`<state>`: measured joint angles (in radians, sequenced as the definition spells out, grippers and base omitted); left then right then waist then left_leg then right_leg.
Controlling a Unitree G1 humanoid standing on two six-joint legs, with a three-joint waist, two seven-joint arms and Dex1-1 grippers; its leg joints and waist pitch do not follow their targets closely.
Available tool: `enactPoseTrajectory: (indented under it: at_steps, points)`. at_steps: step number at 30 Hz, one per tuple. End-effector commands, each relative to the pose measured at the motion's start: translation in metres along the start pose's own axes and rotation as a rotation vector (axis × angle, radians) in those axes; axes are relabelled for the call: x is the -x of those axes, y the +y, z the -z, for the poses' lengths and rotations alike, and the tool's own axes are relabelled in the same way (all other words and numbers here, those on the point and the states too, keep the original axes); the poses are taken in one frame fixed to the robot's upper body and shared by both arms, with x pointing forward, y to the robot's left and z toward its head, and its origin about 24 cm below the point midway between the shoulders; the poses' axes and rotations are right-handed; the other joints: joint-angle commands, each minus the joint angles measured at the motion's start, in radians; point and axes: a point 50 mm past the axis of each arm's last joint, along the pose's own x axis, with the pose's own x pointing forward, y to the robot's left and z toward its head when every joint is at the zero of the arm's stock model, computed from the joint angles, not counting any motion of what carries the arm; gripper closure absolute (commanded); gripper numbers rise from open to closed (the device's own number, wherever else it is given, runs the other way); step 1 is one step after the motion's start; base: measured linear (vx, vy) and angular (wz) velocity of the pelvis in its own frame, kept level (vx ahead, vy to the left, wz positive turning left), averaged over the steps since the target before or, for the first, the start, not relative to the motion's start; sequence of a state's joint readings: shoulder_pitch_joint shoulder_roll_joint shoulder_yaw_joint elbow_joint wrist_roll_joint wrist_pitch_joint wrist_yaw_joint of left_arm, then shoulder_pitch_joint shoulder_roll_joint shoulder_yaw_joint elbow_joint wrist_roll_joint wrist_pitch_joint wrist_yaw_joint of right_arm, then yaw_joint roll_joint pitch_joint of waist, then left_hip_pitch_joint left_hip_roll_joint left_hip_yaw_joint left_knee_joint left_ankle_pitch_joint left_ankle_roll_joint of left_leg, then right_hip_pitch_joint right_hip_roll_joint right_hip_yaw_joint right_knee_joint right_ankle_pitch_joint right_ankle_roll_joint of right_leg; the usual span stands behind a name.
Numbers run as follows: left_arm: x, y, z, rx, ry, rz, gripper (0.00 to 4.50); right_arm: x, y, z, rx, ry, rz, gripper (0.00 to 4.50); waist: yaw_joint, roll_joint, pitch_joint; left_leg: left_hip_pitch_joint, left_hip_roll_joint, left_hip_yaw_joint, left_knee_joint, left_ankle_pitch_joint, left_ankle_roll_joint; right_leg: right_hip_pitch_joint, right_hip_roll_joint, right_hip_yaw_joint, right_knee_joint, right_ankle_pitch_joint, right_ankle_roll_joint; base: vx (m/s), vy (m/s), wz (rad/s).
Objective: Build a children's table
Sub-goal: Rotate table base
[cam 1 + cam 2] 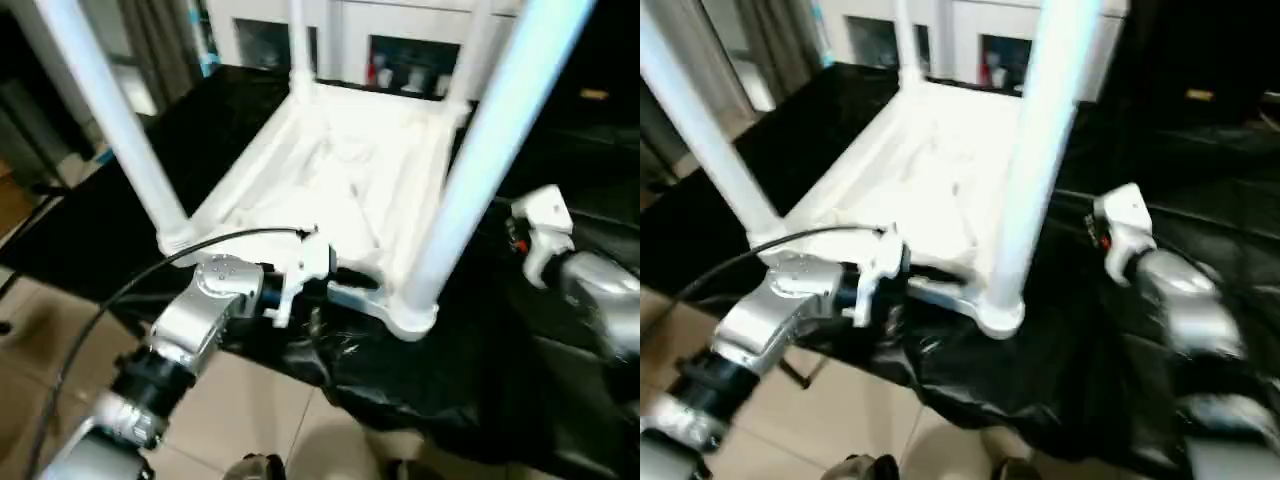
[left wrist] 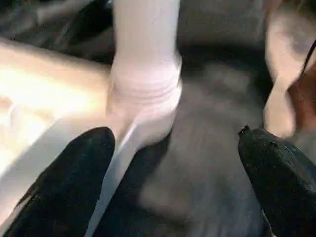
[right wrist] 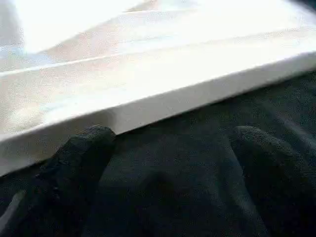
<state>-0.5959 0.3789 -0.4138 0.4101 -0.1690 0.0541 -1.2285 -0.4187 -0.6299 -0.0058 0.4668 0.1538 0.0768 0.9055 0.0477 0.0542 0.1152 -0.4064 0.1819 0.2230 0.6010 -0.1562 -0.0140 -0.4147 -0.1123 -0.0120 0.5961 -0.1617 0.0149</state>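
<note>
The white children's table lies upside down on a black-covered surface, its ribbed underside (image 1: 330, 170) facing up. A tube leg stands in each corner socket; the near right leg (image 1: 480, 170) and the near left leg (image 1: 120, 120) are the closest. My left gripper (image 2: 177, 143) is open at the table's front edge, its black fingers (image 2: 74, 177) on either side of the near right socket (image 2: 145, 98) without touching it. My right gripper (image 3: 173, 143) is open low over the black cover, just off the table's right edge (image 3: 163, 103). Its white wrist block (image 1: 540, 215) sits right of that leg.
A white cabinet with glass doors (image 1: 400, 50) stands behind the table. The black cover (image 1: 450, 380) hangs over the front edge above a tiled floor (image 1: 250, 400). A black cable (image 1: 100, 300) arcs over my left forearm. Curtains hang at the far left.
</note>
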Motion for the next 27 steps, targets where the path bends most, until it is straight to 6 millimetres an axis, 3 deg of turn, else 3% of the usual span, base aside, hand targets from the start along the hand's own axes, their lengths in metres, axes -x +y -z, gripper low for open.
enactPoseTrajectory:
  at_steps: [1, 3, 9, 11, 12, 14, 15, 16, 18, 26, 27]
  points:
    - [0.003, 0.008, 0.002, -0.082, 0.077, -0.014, 0.39, 0.009, 0.007, -0.007, 0.047, 0.016, -0.137, 0.16, 0.003, -0.025, -0.099, 0.037, 0.035, -0.019, -0.065, -0.232, 0.089, 0.043, -0.013, 0.010, -0.063, -0.219, -0.249, 0.000, 0.000, 0.00]
    - [0.004, 0.013, 0.003, -0.113, 0.099, -0.034, 0.63, 0.015, 0.010, -0.008, 0.076, 0.034, -0.189, 0.16, 0.006, -0.026, -0.098, 0.032, 0.035, -0.021, -0.065, -0.230, 0.094, 0.046, -0.015, 0.009, -0.062, -0.212, -0.256, 0.000, 0.000, 0.00]
    - [-0.001, 0.028, -0.001, -0.145, 0.106, -0.065, 1.09, 0.031, 0.020, -0.011, 0.121, 0.092, -0.334, 0.16, 0.013, -0.026, -0.099, 0.033, 0.037, -0.022, -0.063, -0.243, 0.096, 0.047, -0.021, 0.009, -0.065, -0.231, -0.273, 0.000, 0.000, 0.00]
    - [-0.002, 0.030, -0.001, -0.153, 0.113, -0.065, 1.24, 0.033, 0.022, -0.011, 0.124, 0.102, -0.352, 0.16, 0.013, -0.029, -0.100, 0.031, 0.035, -0.023, -0.062, -0.241, 0.098, 0.048, -0.022, 0.008, -0.066, -0.246, -0.263, 0.000, 0.000, 0.00]
    - [-0.005, 0.036, -0.002, -0.170, 0.125, -0.074, 1.27, 0.037, 0.026, -0.012, 0.129, 0.122, -0.387, 0.16, 0.011, -0.025, -0.097, 0.029, 0.035, -0.024, -0.063, -0.242, 0.098, 0.047, -0.022, 0.008, -0.069, -0.254, -0.263, 0.000, 0.000, 0.00]
    - [-0.006, 0.038, -0.003, -0.176, 0.128, -0.079, 1.48, 0.039, 0.027, -0.012, 0.130, 0.129, -0.398, 0.16, 0.015, -0.027, -0.100, 0.034, 0.036, -0.024, -0.062, -0.251, 0.096, 0.045, -0.021, 0.008, -0.069, -0.255, -0.261, 0.000, 0.000, 0.00]
    - [-0.008, 0.041, -0.003, -0.183, 0.131, -0.087, 1.62, 0.040, 0.030, -0.012, 0.129, 0.135, -0.408, 0.16, 0.012, -0.018, -0.095, 0.028, 0.034, -0.026, -0.064, -0.250, 0.099, 0.046, -0.021, 0.006, -0.070, -0.255, -0.260, 0.000, 0.000, 0.00]
    - [-0.008, 0.041, -0.003, -0.183, 0.132, -0.086, 1.70, 0.040, 0.030, -0.012, 0.129, 0.135, -0.408, 0.16, 0.014, -0.020, -0.098, 0.033, 0.036, -0.025, -0.064, -0.256, 0.097, 0.045, -0.021, 0.006, -0.071, -0.252, -0.260, 0.000, 0.000, 0.00]
    - [-0.009, 0.043, -0.003, -0.179, 0.141, -0.079, 1.79, 0.042, 0.031, -0.012, 0.127, 0.138, -0.413, 0.16, 0.013, -0.024, -0.098, 0.030, 0.036, -0.026, -0.064, -0.259, 0.099, 0.046, -0.022, 0.006, -0.071, -0.246, -0.271, 0.000, 0.000, 0.00]
    - [-0.012, 0.045, 0.000, -0.157, 0.161, -0.022, 2.31, 0.046, 0.036, -0.012, 0.120, 0.156, -0.433, 0.16, 0.015, -0.021, -0.095, 0.032, 0.038, -0.027, -0.067, -0.270, 0.095, 0.046, -0.025, 0.006, -0.072, -0.247, -0.277, 0.000, 0.000, 0.00]
    - [-0.013, 0.044, 0.001, -0.156, 0.173, -0.008, 2.60, 0.046, 0.037, -0.012, 0.119, 0.158, -0.434, 0.16, 0.014, -0.022, -0.095, 0.032, 0.038, -0.027, -0.067, -0.270, 0.096, 0.045, -0.024, 0.006, -0.072, -0.240, -0.280, 0.000, 0.000, 0.00]
